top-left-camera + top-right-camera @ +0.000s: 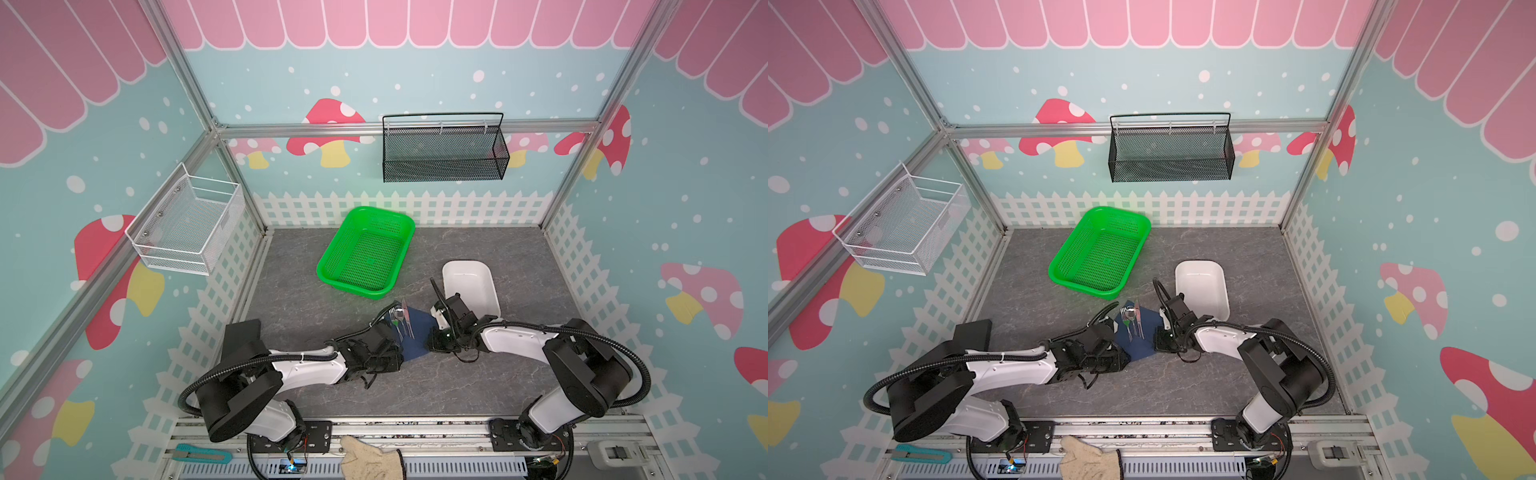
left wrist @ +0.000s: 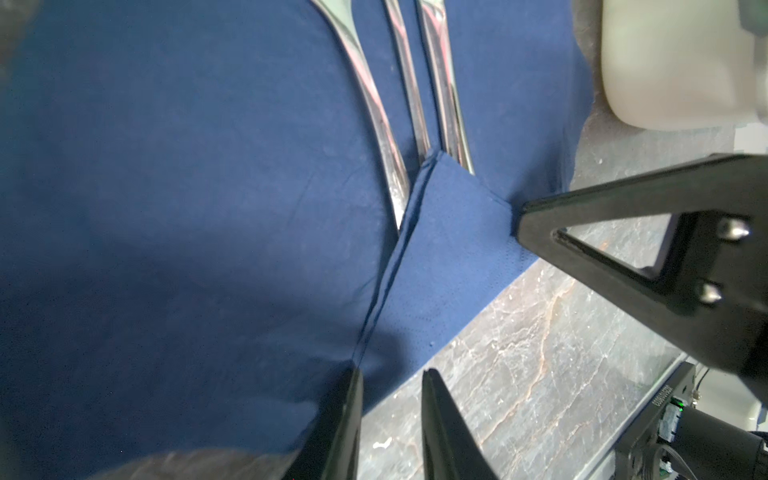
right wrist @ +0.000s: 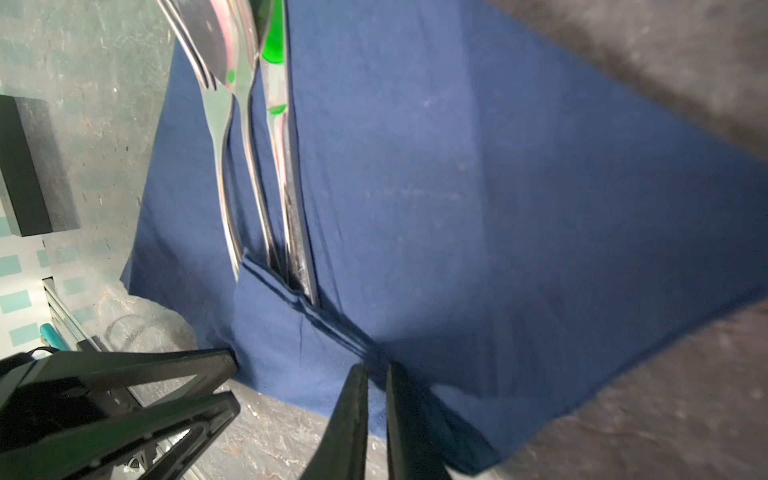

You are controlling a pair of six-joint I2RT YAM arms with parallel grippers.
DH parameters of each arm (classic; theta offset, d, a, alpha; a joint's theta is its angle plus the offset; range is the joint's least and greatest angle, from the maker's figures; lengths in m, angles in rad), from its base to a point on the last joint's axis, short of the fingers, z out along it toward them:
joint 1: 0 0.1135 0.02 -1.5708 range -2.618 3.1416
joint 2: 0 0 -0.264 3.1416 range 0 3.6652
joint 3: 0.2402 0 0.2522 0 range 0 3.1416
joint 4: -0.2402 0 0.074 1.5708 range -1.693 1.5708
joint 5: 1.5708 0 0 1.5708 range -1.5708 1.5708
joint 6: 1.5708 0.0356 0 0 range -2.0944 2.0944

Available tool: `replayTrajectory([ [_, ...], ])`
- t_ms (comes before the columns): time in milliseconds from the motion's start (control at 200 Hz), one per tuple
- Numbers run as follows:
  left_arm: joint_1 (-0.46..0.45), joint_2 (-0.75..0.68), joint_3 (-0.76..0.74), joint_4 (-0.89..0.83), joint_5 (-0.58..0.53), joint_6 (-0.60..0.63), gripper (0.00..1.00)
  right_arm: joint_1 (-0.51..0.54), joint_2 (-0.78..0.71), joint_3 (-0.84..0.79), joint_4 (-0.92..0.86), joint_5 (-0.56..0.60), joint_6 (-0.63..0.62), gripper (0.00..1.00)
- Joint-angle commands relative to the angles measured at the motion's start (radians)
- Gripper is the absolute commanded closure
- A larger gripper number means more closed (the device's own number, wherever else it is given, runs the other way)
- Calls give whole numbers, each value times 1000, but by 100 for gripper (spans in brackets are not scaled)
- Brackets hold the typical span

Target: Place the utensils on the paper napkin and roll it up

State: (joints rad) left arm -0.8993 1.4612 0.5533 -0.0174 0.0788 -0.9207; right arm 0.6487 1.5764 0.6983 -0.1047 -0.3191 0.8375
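The navy paper napkin [image 1: 419,334] [image 1: 1144,338] lies on the grey table between my two grippers. Three silver utensils [image 1: 401,321] [image 1: 1131,321] lie side by side on it: fork [image 3: 216,120], spoon [image 3: 235,50] and a third flat piece [image 3: 284,174]. The napkin's near corner is folded over their handle ends [image 2: 415,137] as a flap [image 2: 449,249]. My right gripper [image 3: 377,366] is slightly open at the flap's pleated edge. My left gripper [image 2: 390,371] stands slightly open at the flap's other end, with the napkin's edge running between its fingers.
A green basket [image 1: 409,226] stands behind the napkin. A white tray [image 1: 465,263] sits to the right, close behind my right wrist. A beige glove [image 1: 365,457] and a teal cutter [image 1: 203,454] lie on the front rail. Mesh baskets hang on the walls.
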Motion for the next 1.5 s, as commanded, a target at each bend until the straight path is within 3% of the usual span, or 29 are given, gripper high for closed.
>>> replayTrajectory([
  [0, 13, -5, -41, -79, -31, -6, 73, 11, -2, -53, -69, -20, -4, 86],
  [285, 51, -38, -80, -86, -5, 16, 76, 45, -45, -108, -10, -64, 66, 86],
  [500, 53, -55, -80, -84, 19, 29, 76, 45, -108, -63, -64, -11, 42, 83],
  [831, 53, -46, -73, -81, 21, 37, 76, 45, -106, -77, -43, -78, -7, 83],
  [1001, 53, -51, -73, -89, 25, 42, 76, 45, -77, -66, -158, 59, -2, 85],
  [1231, 53, -49, -72, -97, 18, 43, 75, 45, -101, -51, -200, 70, -21, 85],
  [1491, 53, -48, -74, -90, 23, 43, 76, 48, -150, -14, -105, -46, -30, 89],
])
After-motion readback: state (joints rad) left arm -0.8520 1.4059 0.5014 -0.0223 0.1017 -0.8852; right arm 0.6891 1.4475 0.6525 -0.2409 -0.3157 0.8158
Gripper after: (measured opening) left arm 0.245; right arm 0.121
